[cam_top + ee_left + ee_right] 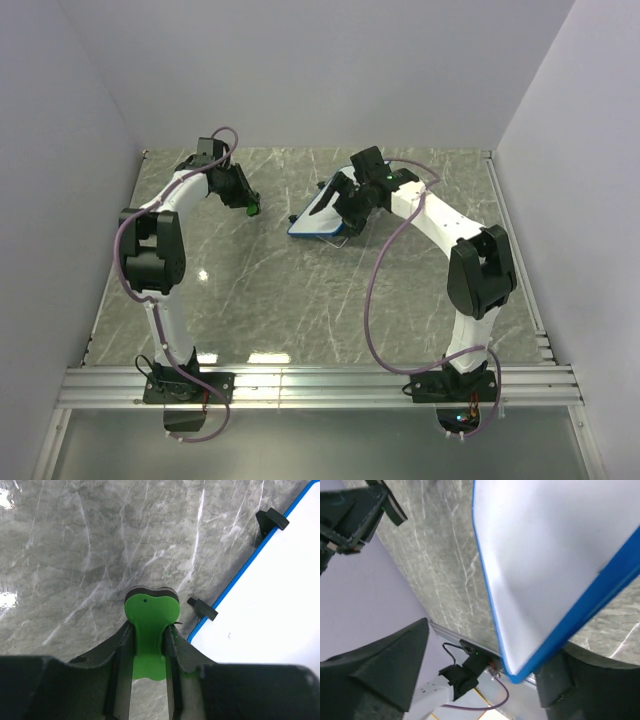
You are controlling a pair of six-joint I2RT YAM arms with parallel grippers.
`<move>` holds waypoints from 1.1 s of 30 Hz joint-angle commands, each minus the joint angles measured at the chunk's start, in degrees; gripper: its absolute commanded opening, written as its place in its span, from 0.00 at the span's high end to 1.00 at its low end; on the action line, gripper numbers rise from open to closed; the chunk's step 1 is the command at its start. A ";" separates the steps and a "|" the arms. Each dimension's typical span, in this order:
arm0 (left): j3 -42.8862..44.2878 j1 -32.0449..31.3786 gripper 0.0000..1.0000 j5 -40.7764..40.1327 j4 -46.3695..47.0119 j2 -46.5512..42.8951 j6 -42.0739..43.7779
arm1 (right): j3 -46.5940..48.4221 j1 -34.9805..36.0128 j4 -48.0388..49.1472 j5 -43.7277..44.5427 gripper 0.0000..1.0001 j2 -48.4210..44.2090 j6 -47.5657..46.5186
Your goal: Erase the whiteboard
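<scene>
Left gripper (pixel 148 630) pinches a green eraser (pixel 151 611) between its fingers, low over the bench (pixel 300 290) and just left of the whiteboard (pixel 318 215). Right gripper (pixel 352 208) is spread at the board's right edge, with the blue rim close against one finger and clear of the other. The board sits tilted toward the far middle of the bench. Its visible face is blank.
</scene>
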 commanded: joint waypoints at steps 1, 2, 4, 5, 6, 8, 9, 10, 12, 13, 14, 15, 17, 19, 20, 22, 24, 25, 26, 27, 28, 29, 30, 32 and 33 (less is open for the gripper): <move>-0.30 0.07 1.00 -0.22 1.13 -3.69 1.04 | 1.58 -0.46 0.28 1.73 0.11 -2.65 -2.02; -0.21 0.07 1.00 -0.48 0.87 -3.69 1.12 | 2.02 -0.46 -0.16 2.00 0.09 -3.09 -2.90; -0.21 0.07 1.00 -0.75 0.69 -3.77 1.39 | 3.77 -0.54 -2.53 3.57 0.06 -4.67 -3.78; -0.21 0.07 1.00 -1.53 0.43 -3.77 1.65 | 4.65 -0.63 -3.41 4.02 0.05 -5.37 -5.18; -0.47 0.07 1.00 -2.32 -0.01 -3.95 2.00 | 5.53 -0.63 -5.59 4.72 0.05 -6.08 -5.97; -0.82 -0.02 1.00 -5.48 -1.06 -4.04 2.96 | 8.34 -0.98 -8.15 6.82 0.04 -8.97 -8.77; -1.00 0.07 1.00 -9.93 -3.16 -3.78 3.23 | 9.22 -1.07 -10.60 7.79 0.04 -10.20 -9.75; -1.26 0.07 1.00 -12.07 -4.13 -3.51 3.58 | 10.36 -1.16 -11.75 8.76 0.04 -13.17 -10.72; -1.88 0.07 1.00 -16.46 -6.85 -2.46 4.20 | 10.11 -1.25 -12.82 11.75 0.03 -17.05 -14.14; -2.75 0.07 0.83 -17.87 -7.39 -2.28 4.29 | 8.89 -1.25 -12.73 12.89 0.02 -21.42 -15.20; -3.46 -0.02 0.65 -19.63 -7.48 -2.19 4.98 | 7.75 -1.42 -12.47 13.68 0.01 -23.73 -17.21; -4.42 -0.02 0.54 -19.99 -7.14 -2.63 5.25 | 6.52 -1.60 -11.60 14.65 0.00 -26.01 -18.19; -7.41 -0.11 0.34 -21.58 -5.64 -3.42 4.99 | 2.91 -1.78 -11.07 15.36 0.00 -31.99 -20.73; -9.17 -0.37 0.22 -22.63 -5.20 -3.69 4.73 | -0.59 -1.86 -10.36 15.71 0.00 -36.82 -22.32; -9.52 -0.46 0.18 -22.81 -5.29 -3.69 4.73 | -1.48 -1.69 -10.36 15.88 0.00 -38.24 -23.29; -9.88 -0.98 0.01 -23.86 -5.90 -4.12 4.29 | -3.33 -1.78 -10.80 17.02 0.00 -41.48 -23.73; -9.97 -1.77 0.01 -25.53 -7.22 -6.65 3.06 | -4.21 -1.69 -11.24 18.08 0.00 -43.17 -23.91; -9.88 -2.21 0.01 -25.97 -7.57 -7.89 2.36 | -5.44 -1.78 -10.80 18.34 0.00 -44.91 -24.26; -9.79 -2.65 0.01 -27.02 -8.18 -9.21 2.01 | -6.23 -1.86 -10.36 18.69 0.00 -45.71 -24.61; -9.62 -3.96 0.01 -27.99 -8.71 -12.18 1.57 | -7.11 -1.69 -9.32 19.22 0.00 -46.68 -24.53; -9.53 -4.84 0.01 -29.48 -9.06 -13.95 0.26 | -8.77 -1.78 -8.78 20.44 0.00 -48.43 -24.44; -9.87 -5.81 0.01 -30.45 -9.15 -15.97 -0.36 | -10.01 -1.78 -7.99 20.72 0.00 -49.67 -24.35; -10.49 -7.91 0.01 -31.33 -8.37 -20.43 -0.98 | -11.50 -1.78 -5.11 20.55 0.00 -50.98 -24.61; -13.38 -10.81 0.01 -33.17 -7.05 -25.28 -2.30 | -16.15 -1.86 -2.11 19.24 0.00 -55.46 -25.66; -15.66 -13.53 0.00 -35.01 -6.09 -30.18 -3.00 | -17.56 -1.86 0.34 18.70 0.00 -58.09 -26.19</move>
